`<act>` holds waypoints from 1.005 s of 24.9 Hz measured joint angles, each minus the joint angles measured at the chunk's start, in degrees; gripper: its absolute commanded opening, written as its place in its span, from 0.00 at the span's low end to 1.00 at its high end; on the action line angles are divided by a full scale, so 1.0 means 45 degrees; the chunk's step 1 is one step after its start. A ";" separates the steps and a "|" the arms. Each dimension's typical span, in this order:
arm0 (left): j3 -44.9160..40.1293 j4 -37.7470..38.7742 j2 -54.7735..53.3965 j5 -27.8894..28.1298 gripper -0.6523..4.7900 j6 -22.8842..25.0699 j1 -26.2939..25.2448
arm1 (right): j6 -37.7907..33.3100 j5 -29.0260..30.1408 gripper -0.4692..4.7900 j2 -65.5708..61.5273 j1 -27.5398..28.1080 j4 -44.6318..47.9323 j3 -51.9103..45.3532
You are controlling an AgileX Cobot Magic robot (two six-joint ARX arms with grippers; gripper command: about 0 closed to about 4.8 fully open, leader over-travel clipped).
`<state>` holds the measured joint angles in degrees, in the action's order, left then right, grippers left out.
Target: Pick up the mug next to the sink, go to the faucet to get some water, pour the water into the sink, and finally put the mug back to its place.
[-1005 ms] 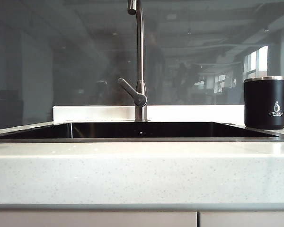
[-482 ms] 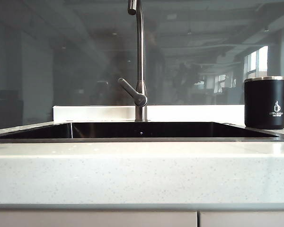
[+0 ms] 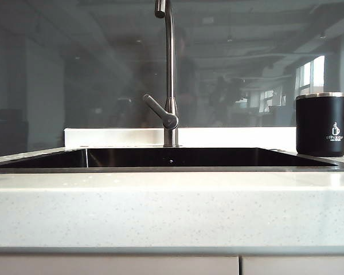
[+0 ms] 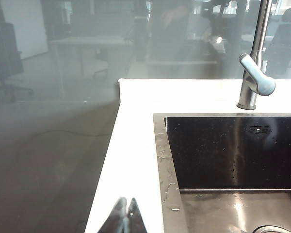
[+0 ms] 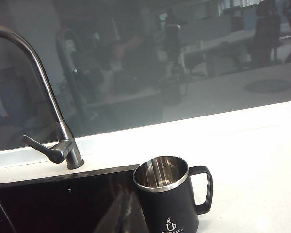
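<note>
The black mug (image 3: 322,125) with a steel rim stands upright on the pale counter at the sink's right end; neither gripper shows in the exterior view. In the right wrist view the mug (image 5: 167,199) is empty, handle turned away from the sink (image 5: 63,199). My right gripper (image 5: 124,209) is shut, its tips over the sink's edge just beside the mug, not touching it. My left gripper (image 4: 128,203) is almost shut, over the counter strip beside the sink's (image 4: 233,155) other end. The steel faucet (image 3: 170,74) rises behind the basin, lever angled out.
A dark glass wall runs behind the counter (image 3: 172,206), with a low white ledge (image 3: 114,137) at its foot. The faucet's lever (image 4: 257,80) juts over the sink's back edge. Bare white counter (image 5: 262,160) lies beside the mug, on its handle side.
</note>
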<state>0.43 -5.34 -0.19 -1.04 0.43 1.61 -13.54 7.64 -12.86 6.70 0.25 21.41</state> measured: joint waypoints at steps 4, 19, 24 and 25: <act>0.0000 0.0000 -0.0005 0.0000 0.11 0.0000 0.0000 | 0.0000 0.0000 0.09 0.0000 0.0000 0.0000 0.0000; 0.0000 0.0000 -0.0005 0.0000 0.11 0.0000 0.0000 | 0.0000 0.0000 0.09 0.0010 -0.0005 -0.0005 0.0000; 0.0000 0.0000 0.0000 -0.0005 0.11 0.0000 -0.0005 | 0.1190 -0.0015 0.09 0.1326 -0.0058 0.0189 -0.0952; 0.0000 0.0000 0.0000 0.0000 0.11 0.0000 -0.0005 | 0.1389 -0.0015 0.09 0.1753 -0.0058 0.0583 -0.1530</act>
<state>0.43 -5.34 -0.19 -1.04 0.43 1.58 -7.29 7.57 -4.97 6.44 2.87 14.52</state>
